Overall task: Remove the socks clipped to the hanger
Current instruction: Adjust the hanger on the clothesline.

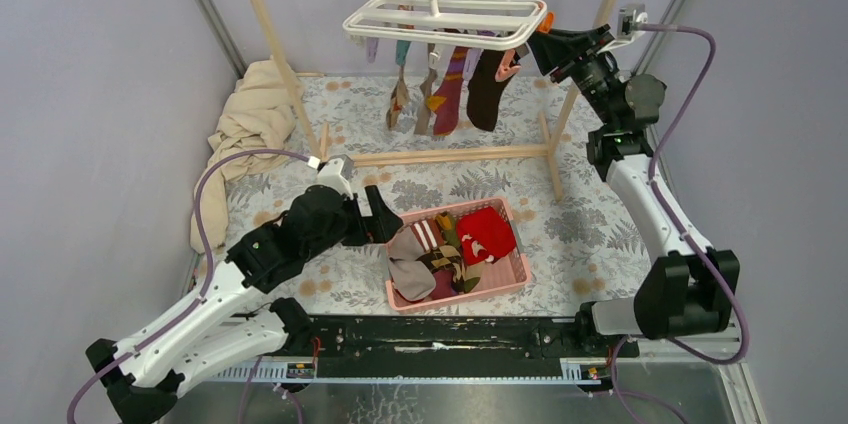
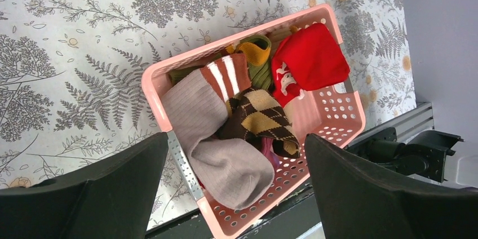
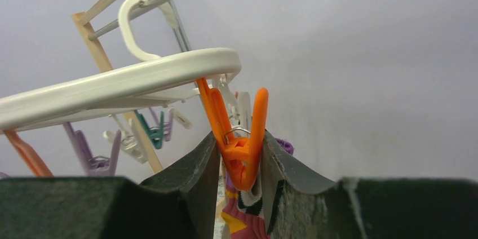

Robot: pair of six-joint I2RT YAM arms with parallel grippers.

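Note:
The white hanger [image 1: 445, 18] hangs by its hook from the wooden frame's rail, with several socks [image 1: 450, 94] clipped under it. My right gripper [image 1: 541, 47] is at the hanger's right end. In the right wrist view it [image 3: 239, 163] is shut on the orange clip [image 3: 241, 149], a finger pressed on each side. A pink, yellow and black sock [image 3: 242, 216] hangs further along the hanger, behind that clip. My left gripper [image 1: 385, 224] is open and empty over the pink basket [image 1: 516, 266]. The left wrist view shows its fingers [image 2: 84, 194] spread above the basket's beige [image 2: 220, 154], argyle [image 2: 259, 118] and red [image 2: 307, 58] socks.
The tall wooden rail frame [image 1: 285, 74] stands at the back on the floral cloth. A beige cloth [image 1: 250, 109] lies heaped at the back left. Purple, white and teal clips [image 3: 90, 157] dangle under the hanger [image 3: 113, 87]. Grey walls enclose the sides.

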